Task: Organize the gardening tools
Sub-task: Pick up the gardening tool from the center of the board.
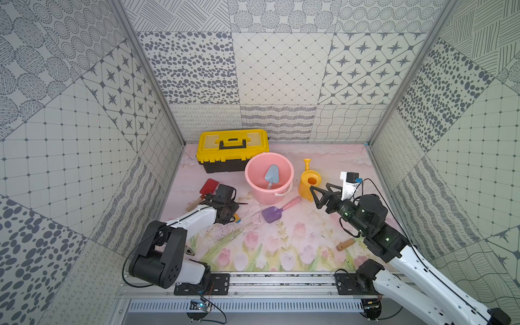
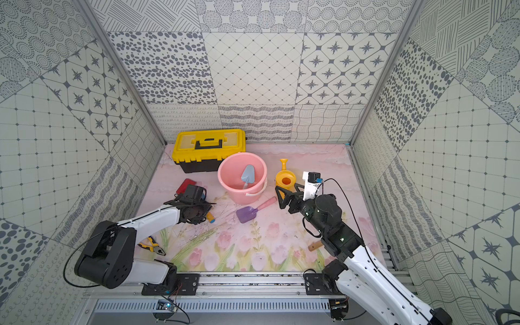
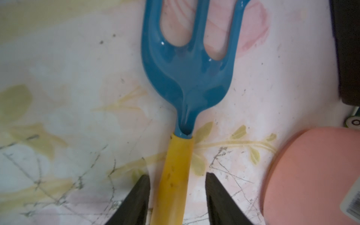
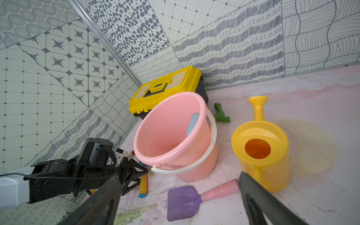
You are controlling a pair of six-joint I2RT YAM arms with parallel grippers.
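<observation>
A blue rake (image 3: 187,74) with a yellow handle (image 3: 175,175) lies flat on the mat. My left gripper (image 3: 177,176) is open, its fingers either side of that handle with a gap on each side. My right gripper (image 1: 315,197) is open, high up and to the right of a purple spade (image 4: 183,202) with a pink handle, holding nothing. A light blue trowel (image 1: 271,176) stands in the pink bucket (image 1: 253,171). The red spade (image 1: 208,186) with a wooden handle lies just beyond my left wrist. Another wooden handle (image 1: 345,244) pokes out from under my right arm.
A shut yellow toolbox (image 1: 232,145) stands at the back left and a yellow watering can (image 1: 309,183) right of the bucket. A small green fitting (image 4: 221,116) lies behind the bucket. Yellow-and-black pliers (image 2: 152,245) lie near my left arm's base. Patterned walls close three sides.
</observation>
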